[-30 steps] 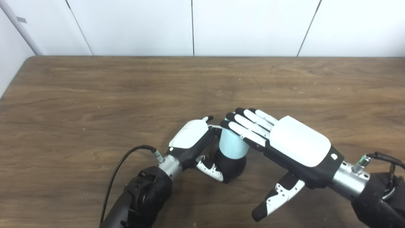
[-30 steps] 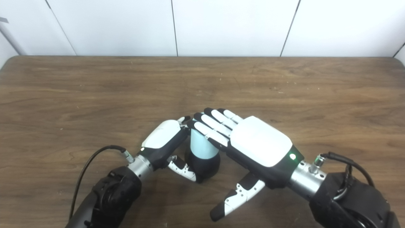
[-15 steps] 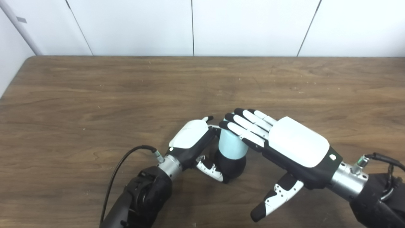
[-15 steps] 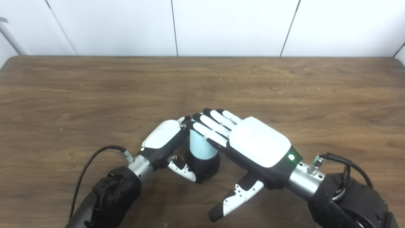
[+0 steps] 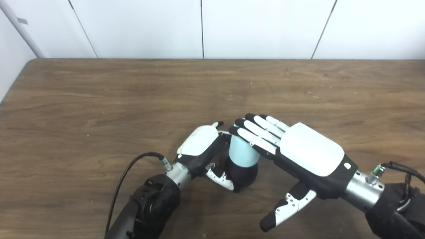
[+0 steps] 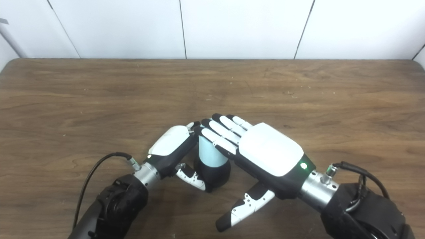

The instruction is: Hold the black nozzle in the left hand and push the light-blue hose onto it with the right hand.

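Note:
A black rounded nozzle (image 5: 244, 174) stands on the wooden table with a light-blue hose piece (image 5: 242, 153) sitting upright on top of it. My left hand (image 5: 202, 146) is wrapped around the pair from the left, thumb curled against the black base. My right hand (image 5: 298, 151) lies flat with fingers spread, its fingertips (image 5: 244, 127) resting over the top of the light-blue hose. Its thumb hangs free below, touching nothing. The hose's top end is hidden under those fingers.
The wooden table (image 5: 132, 96) stretches left, right and back to a white panelled wall. A black cable (image 5: 129, 172) loops from my left wrist over the table. The table's left corner (image 5: 31, 63) lies at the far left.
My right hand has slid slightly left and down over the top of the hose; its thumb has shifted left. The left hand, hose and nozzle have stayed put.

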Robot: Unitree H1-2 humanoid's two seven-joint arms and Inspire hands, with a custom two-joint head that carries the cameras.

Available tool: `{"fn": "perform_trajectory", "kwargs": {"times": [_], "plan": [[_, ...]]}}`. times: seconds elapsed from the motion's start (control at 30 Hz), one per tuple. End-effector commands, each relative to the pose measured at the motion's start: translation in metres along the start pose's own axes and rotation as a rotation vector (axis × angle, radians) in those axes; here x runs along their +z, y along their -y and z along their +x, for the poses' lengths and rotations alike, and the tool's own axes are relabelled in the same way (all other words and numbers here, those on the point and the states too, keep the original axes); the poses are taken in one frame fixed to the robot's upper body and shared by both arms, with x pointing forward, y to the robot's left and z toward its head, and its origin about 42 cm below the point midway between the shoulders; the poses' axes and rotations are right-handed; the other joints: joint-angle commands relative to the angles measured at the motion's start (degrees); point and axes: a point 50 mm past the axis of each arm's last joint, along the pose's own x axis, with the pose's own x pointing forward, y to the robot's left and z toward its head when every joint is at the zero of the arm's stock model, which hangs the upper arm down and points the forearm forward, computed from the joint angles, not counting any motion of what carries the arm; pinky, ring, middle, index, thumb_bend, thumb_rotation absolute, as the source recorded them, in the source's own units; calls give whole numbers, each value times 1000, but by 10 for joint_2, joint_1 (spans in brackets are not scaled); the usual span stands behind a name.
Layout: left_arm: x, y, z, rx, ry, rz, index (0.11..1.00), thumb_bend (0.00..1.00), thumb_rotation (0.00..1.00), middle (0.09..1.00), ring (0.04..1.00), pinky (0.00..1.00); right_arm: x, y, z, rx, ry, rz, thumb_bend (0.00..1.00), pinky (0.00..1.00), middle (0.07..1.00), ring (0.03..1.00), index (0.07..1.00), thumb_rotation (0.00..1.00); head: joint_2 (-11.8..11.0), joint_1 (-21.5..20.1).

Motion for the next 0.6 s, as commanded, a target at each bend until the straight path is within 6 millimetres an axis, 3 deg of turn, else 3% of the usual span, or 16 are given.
{"fn": "perform_trajectory", "kwargs": {"times": [0.0,0.57], "plan": [[-13,5,-3,-64,-64,26,455,519,0,521,719,1000,-10,-22,-2,191,-49,53,723,1000,1000,1000,1000,1000,0,0],[-13,6,-2,-62,-64,22,454,519,0,521,718,1000,-13,-19,1,189,-43,27,723,1000,1000,1000,1000,1000,1,1]]}}
